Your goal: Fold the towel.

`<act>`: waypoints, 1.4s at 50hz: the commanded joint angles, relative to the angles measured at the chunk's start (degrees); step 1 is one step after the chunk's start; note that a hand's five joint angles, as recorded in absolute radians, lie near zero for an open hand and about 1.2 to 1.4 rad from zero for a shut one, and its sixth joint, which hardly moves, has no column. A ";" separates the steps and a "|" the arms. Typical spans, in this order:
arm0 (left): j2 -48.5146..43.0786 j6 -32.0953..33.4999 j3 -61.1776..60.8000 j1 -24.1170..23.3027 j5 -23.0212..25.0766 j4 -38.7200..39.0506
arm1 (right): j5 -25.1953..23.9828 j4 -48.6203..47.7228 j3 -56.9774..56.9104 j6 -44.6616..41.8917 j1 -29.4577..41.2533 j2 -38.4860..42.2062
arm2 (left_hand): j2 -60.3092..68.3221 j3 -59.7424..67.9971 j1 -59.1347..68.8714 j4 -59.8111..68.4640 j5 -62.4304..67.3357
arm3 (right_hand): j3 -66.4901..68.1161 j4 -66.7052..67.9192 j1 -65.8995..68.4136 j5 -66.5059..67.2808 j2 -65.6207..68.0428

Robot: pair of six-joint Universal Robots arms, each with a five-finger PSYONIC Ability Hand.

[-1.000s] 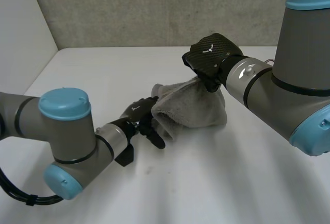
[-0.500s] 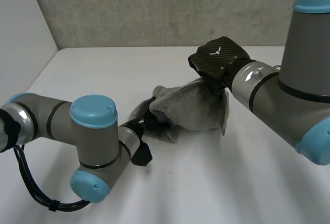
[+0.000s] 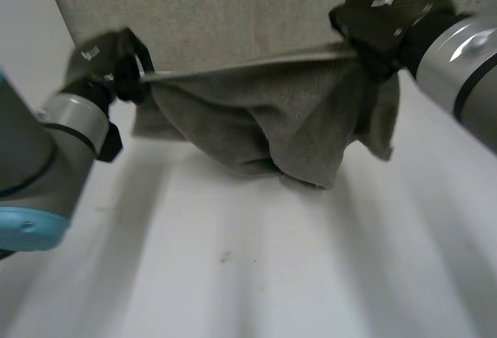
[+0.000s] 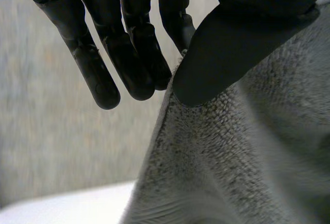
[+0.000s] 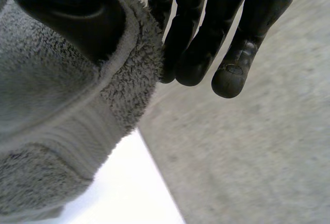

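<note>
Currently the left robot hand [image 3: 105, 64] is pinching one top corner of the grey towel [image 3: 272, 120] between thumb and fingers, the right robot hand [image 3: 384, 15] is pinching the other, and the towel is hanging stretched between them over the white surface [image 3: 256, 268].

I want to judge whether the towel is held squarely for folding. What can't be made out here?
- Head view: the lower corners of the towel, lost in its own sagging folds. Whether it touches the table there is unclear.
- Left wrist view: how much cloth the left hand pinches, covered by its thumb.
- Right wrist view: the same for the right hand, covered by its thumb. The picture's edge cuts off most of the cloth.
</note>
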 commanded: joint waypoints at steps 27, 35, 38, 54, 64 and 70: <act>-15.58 22.44 21.35 -0.45 5.42 -15.32 | 3.83 15.11 -30.19 -6.01 -1.67 24.69 | 10.27 10.33 11.70 10.25 10.91 | 3.67 3.26 5.30 2.81 4.00; -21.76 22.36 39.73 0.60 6.56 -9.63 | 9.28 -1.67 -54.89 -6.28 -0.08 37.08 | 10.27 10.33 11.70 10.25 10.91 | 3.67 3.26 5.30 2.81 4.00; -21.24 22.18 43.52 1.57 6.30 -3.66 | 9.81 -9.41 -60.60 -6.45 0.79 38.22 | 10.27 10.33 11.70 10.25 10.91 | 3.67 3.26 5.30 2.81 4.00; -9.03 22.71 22.22 5.87 9.10 -4.15 | 5.15 9.12 -34.19 -7.16 0.35 27.42 | 10.27 10.33 11.70 10.25 10.91 | 3.67 3.26 5.30 2.81 4.00; -9.46 23.85 -2.78 6.32 16.41 -6.44 | 3.84 7.57 -7.91 -7.16 0.44 24.34 | 10.27 10.33 11.70 10.25 10.91 | 3.67 3.26 5.30 2.81 4.00; -13.76 31.76 -10.69 6.23 16.32 -6.26 | 1.98 0.19 5.03 -7.42 0.44 25.04 | 10.27 10.33 11.70 10.25 10.91 | 3.67 3.26 5.30 2.81 4.00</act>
